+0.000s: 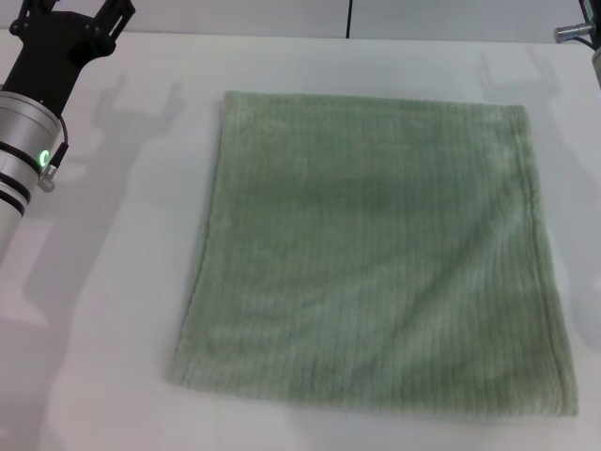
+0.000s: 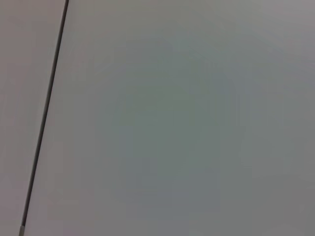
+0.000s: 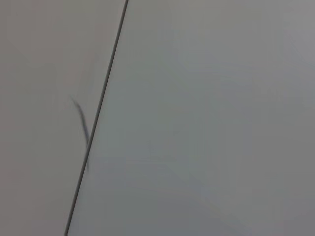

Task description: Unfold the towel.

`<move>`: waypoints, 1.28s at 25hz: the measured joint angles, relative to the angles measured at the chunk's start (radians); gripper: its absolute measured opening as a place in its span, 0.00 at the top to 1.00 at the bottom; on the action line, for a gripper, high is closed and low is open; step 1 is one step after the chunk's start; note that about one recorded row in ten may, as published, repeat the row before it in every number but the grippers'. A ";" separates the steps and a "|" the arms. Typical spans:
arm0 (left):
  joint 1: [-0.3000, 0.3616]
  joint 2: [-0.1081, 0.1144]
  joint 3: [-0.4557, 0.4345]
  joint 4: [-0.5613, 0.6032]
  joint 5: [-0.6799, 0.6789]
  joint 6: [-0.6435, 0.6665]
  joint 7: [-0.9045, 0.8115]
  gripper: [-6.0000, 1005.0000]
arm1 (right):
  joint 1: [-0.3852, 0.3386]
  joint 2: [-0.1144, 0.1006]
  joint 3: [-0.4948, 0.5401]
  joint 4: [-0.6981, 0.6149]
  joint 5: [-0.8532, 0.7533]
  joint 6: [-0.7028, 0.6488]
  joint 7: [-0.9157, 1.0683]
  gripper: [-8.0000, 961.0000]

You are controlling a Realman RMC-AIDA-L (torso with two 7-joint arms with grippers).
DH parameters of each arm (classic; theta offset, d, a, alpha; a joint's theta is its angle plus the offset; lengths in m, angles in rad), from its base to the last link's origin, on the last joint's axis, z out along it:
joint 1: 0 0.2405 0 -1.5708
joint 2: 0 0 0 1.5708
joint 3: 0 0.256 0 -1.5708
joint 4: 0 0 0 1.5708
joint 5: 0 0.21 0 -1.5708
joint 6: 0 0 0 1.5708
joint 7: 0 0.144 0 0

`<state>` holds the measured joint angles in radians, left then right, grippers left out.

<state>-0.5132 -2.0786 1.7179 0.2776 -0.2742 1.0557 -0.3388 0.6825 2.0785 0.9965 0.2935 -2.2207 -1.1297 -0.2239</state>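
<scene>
Across head view: towel (image 1: 376, 254) flat on white worktop (image 1: 122, 310), roughly centre, slightly right of middle. Pale sage green, ribbed, approx square, edges fairly straight, lying open with no folded-over flap visible from above. Near-right corner looks a bit thicker, poss. doubled layer, can't confirm. Probably task nearly done or done, judging by flat spread.

Left claw (image 1: 80, 14) at far-left corner of view, black fingers cut off by frame top, raised off worktop, well apart from towel. Silver wrist section w/ green indicator light below it. Fingers appear splayed, nothing between them, so released. Towel lies to right of left claw and nearer the robot; closest towel part is far-left corner.

Right claw (image 1: 587, 38) only a sliver at far-right edge: metallic bit plus dark edge. Fingers not shown, state: can't tell. Near far-right towel corner, not touching.

Nearer arm: right sliver sits closer to a towel corner than left claw does. No clear long axis on towel; ribs run near-to-far.

Left wrist view: blank pale surface w/ one dark seam line. No towel, no fingers.

Right wrist view: same sort of pale surface, dark seam, small dark scuff beside it. No towel, no fingers.

No brands, labels or writing readable anywhere.
</scene>
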 joint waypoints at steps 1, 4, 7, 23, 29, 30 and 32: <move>0.000 0.000 0.000 0.000 0.000 0.000 0.000 0.14 | 0.000 0.000 0.000 0.000 0.000 0.000 0.000 0.25; -0.004 0.000 0.000 -0.001 0.002 0.002 0.001 0.14 | 0.000 0.000 0.000 0.000 0.000 0.000 0.000 0.25; -0.005 0.000 0.000 -0.002 0.003 0.002 0.002 0.14 | 0.000 0.000 0.001 -0.001 0.000 -0.001 0.000 0.25; -0.013 0.000 -0.004 -0.008 -0.004 -0.025 0.009 0.14 | 0.012 -0.002 0.005 -0.005 0.006 0.009 0.000 0.25; -0.013 0.000 -0.004 -0.008 -0.003 -0.025 0.009 0.14 | 0.014 -0.002 0.005 -0.005 0.007 0.009 0.000 0.25; -0.013 0.000 -0.004 -0.008 -0.003 -0.025 0.009 0.14 | 0.014 -0.002 0.005 -0.005 0.007 0.010 0.000 0.25; -0.016 0.000 -0.005 -0.008 -0.003 -0.025 0.009 0.14 | 0.016 -0.002 0.005 -0.005 0.007 0.010 0.000 0.25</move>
<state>-0.5288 -2.0785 1.7131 0.2699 -0.2777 1.0307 -0.3297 0.6989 2.0765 1.0017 0.2883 -2.2135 -1.1200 -0.2240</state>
